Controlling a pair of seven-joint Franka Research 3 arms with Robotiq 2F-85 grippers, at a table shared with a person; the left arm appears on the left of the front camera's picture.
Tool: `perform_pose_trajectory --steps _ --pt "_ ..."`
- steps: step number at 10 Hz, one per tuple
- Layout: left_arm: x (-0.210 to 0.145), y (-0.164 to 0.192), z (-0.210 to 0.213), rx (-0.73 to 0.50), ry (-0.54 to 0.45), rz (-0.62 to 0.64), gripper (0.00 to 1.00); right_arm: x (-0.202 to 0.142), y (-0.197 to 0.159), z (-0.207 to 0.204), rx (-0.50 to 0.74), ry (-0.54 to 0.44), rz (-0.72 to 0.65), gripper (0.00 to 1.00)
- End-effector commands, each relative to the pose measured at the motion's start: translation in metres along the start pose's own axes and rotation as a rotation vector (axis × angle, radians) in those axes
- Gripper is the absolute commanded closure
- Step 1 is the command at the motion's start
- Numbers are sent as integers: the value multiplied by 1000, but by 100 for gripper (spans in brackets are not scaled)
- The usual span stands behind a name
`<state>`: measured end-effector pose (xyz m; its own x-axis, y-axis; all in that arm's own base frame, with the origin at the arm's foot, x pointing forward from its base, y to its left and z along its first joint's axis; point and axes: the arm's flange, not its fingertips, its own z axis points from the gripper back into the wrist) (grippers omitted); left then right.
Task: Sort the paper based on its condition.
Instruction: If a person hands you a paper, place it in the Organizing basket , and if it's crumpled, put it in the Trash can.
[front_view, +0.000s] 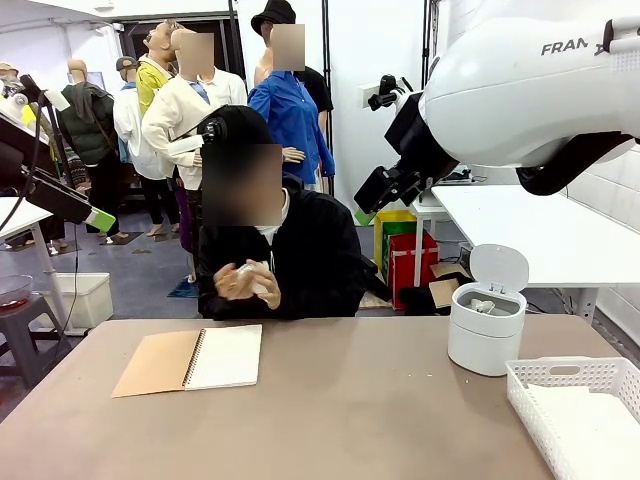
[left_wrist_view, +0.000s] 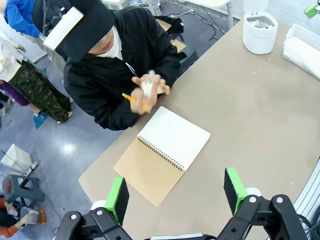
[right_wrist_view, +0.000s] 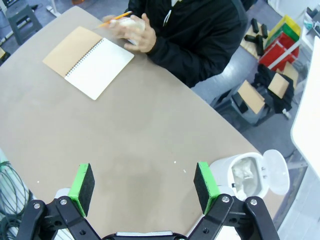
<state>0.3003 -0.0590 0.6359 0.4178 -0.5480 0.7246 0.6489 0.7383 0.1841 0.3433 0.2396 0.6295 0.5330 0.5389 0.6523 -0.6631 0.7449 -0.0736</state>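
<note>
Green-padded and spread wide, the left gripper (left_wrist_view: 176, 192) is held over the table (left_wrist_view: 260, 115) with nothing between its fingers. The right gripper (right_wrist_view: 143, 181) is likewise opened wide and empty above bare tabletop. Farther out, a spiral notebook (front_view: 190, 358) is laid open. A crumpled wad of paper (left_wrist_view: 149, 86) is pressed between the person's hands (right_wrist_view: 142, 35), with a pencil (left_wrist_view: 129, 98) held alongside. More wads (right_wrist_view: 243, 172) are seen inside the open-lidded white bin (front_view: 480, 345), near a white basket (front_view: 560, 375).

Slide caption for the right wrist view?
Open right gripper above tan table; person's hands hold a crumpled white paper wad beside an open brown-covered spiral notebook.
</note>
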Motion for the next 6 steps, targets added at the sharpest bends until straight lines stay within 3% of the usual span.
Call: perform_pose_trajectory --steps 1,6 --pt "0 0 0 4 2 2 0 -1 0 -1 -1 -4 -1 0" --pt "0 0 0 4 2 2 0 -1 0 -1 -1 -4 -1 0"
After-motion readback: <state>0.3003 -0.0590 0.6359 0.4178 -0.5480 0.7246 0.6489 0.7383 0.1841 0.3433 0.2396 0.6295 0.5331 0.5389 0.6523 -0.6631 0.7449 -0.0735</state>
